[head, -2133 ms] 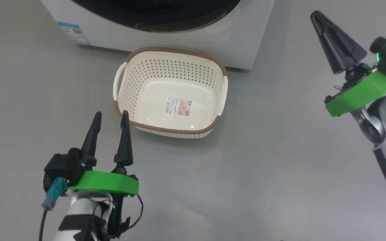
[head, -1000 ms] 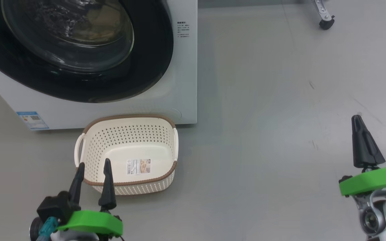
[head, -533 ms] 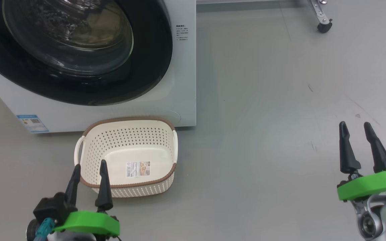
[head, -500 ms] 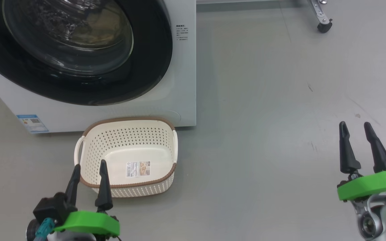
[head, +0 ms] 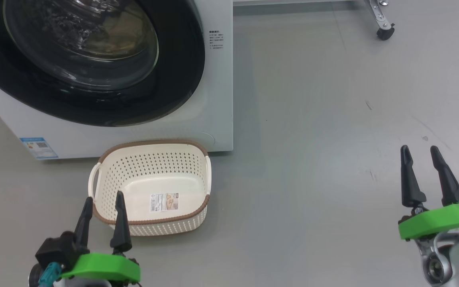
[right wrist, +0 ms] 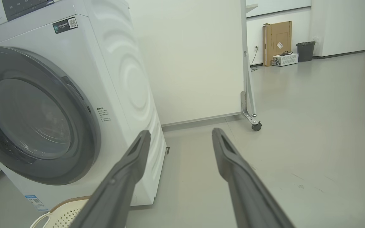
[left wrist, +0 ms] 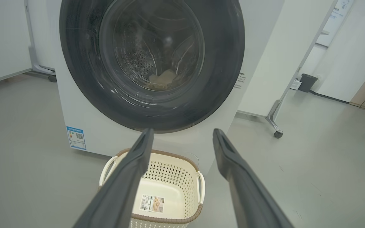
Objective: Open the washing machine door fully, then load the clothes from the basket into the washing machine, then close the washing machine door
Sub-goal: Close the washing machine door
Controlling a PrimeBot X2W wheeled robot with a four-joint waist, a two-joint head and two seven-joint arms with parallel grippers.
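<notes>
On grey floor [head: 313,159], basket [head: 152,142] sits beyond left tool [head: 104,196].

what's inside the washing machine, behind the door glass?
Through the closed washing machine door: a pale cream lump, likely the clothes, low in the perforated drum. Black rim and glare hide the rest.

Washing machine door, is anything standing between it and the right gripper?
Nothing visible does. Bare grey floor lies between the right gripper and the shut washing machine door. The empty basket stands below the door, nearer the left gripper.
</notes>
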